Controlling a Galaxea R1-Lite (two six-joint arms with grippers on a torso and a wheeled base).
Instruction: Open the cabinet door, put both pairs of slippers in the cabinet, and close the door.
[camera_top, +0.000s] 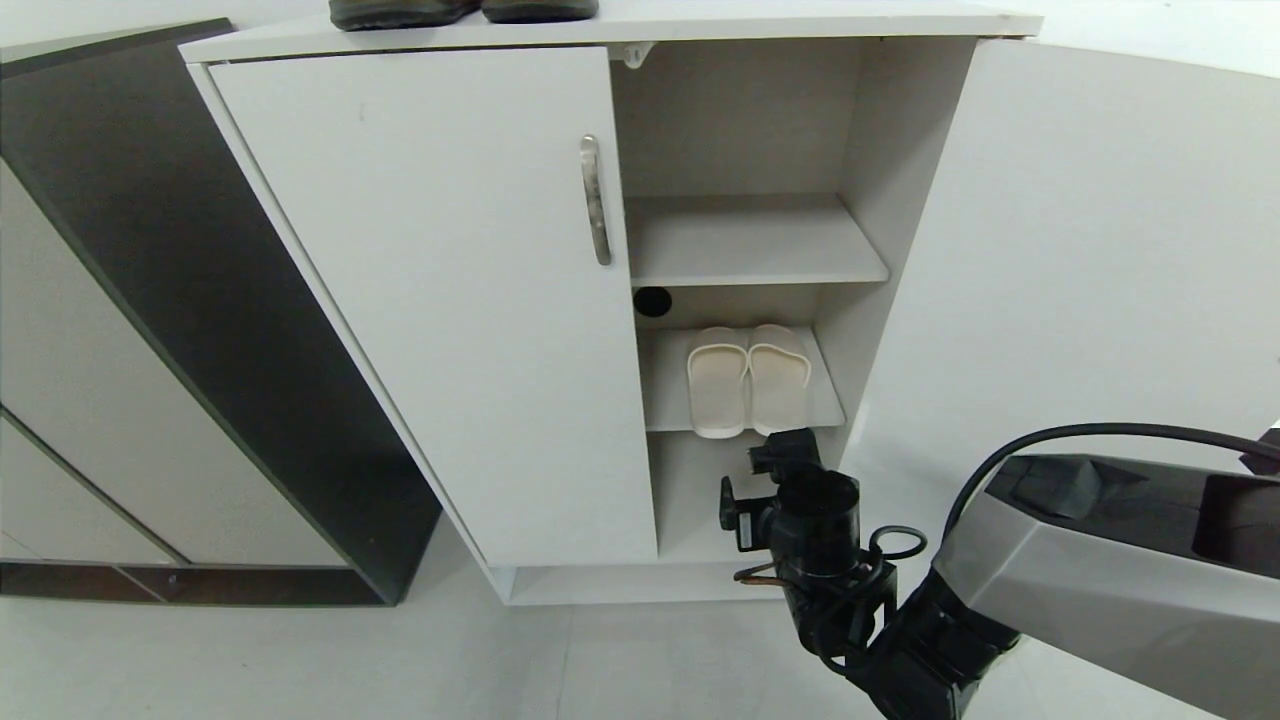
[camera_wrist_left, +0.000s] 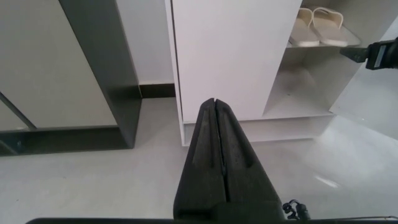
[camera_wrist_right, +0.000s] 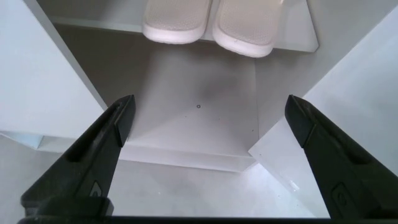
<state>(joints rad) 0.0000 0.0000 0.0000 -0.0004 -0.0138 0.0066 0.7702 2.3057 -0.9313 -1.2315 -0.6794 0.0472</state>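
dark-framed unit (camera_top: 220, 330), pale floor (camera_top: 300, 660)

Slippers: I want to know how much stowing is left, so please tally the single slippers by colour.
White slippers, on a shelf inside the cabinet: 2
Dark slippers, on the cabinet's top: 2
Total: 4

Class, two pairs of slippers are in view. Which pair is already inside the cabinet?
The white pair, side by side on the lower shelf. The dark pair sits outside, on the cabinet's top.
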